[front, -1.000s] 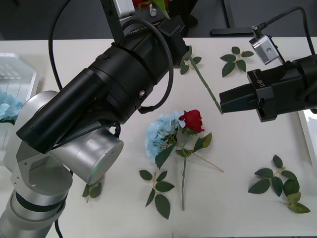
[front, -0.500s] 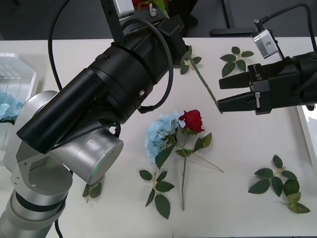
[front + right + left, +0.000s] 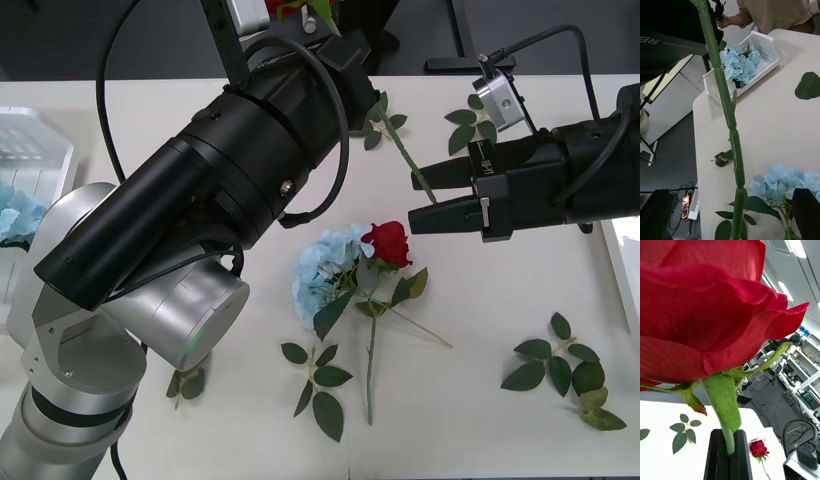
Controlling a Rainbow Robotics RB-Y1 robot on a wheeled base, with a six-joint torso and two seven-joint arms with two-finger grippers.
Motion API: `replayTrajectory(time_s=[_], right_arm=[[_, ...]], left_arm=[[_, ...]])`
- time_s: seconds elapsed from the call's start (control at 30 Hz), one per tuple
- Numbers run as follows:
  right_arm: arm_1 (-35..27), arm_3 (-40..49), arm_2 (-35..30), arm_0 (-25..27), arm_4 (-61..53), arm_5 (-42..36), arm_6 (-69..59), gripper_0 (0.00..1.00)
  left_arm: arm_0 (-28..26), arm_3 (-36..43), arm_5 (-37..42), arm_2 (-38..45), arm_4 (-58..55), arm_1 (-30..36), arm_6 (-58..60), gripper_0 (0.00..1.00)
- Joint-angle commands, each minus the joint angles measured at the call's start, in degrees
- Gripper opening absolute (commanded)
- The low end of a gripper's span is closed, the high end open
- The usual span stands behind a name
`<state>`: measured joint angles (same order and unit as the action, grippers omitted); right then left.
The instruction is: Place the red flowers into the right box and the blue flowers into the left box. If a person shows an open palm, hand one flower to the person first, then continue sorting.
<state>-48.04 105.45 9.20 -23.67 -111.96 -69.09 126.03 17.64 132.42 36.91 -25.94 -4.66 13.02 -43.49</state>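
Rose stem (image 3: 404, 152) is hanging slantwise across the far middle of the bench (image 3: 500, 420), and the left pincer (image 3: 728, 454) is clamping it just under the bloom: in the left wrist view the black fingers are pressing together on the green stalk, with the red head (image 3: 696, 311) looming right above them. In the front view that bloom is only peeping out at the far edge, behind the bulky left arm. The flower is probably being held up and out like this so it can be passed across, since the right box (image 3: 625, 270) lies on the other arm's side.

The right pincer (image 3: 422, 198) is reaching in from the right, its two black fingers standing apart with the lower end of the stem beside them; in the right wrist view the stalk (image 3: 728, 112) is running through the gap without visibly touching either finger. Whether the stem is truly sitting between the fingers is hard to settle from the front.

A second red rose (image 3: 388, 243) is lying mid-bench against a blue flower (image 3: 325, 270), their stems crossing. The left box (image 3: 765, 56) is sitting at the far left, already carrying blue blooms (image 3: 738, 64); the front view cuts most of it off. The right box is showing only a sliver of rim at the right edge. Loose leaf sprigs (image 3: 560, 365) are lying scattered about.
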Motion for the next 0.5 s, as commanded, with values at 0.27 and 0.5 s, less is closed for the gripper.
replayTrajectory(time_s=[0.27,0.5], right_arm=[[1.5,0.5,0.1,-1.5,0.3,1.0,0.8,0.0],[1.5,0.4,-0.1,-1.4,0.3,1.2,0.6,0.0]], left_arm=[[2.7,1.6,-1.0,-1.0,1.1,1.0,2.6,0.0],[2.6,1.6,-1.0,-1.0,1.1,1.1,2.7,0.0]])
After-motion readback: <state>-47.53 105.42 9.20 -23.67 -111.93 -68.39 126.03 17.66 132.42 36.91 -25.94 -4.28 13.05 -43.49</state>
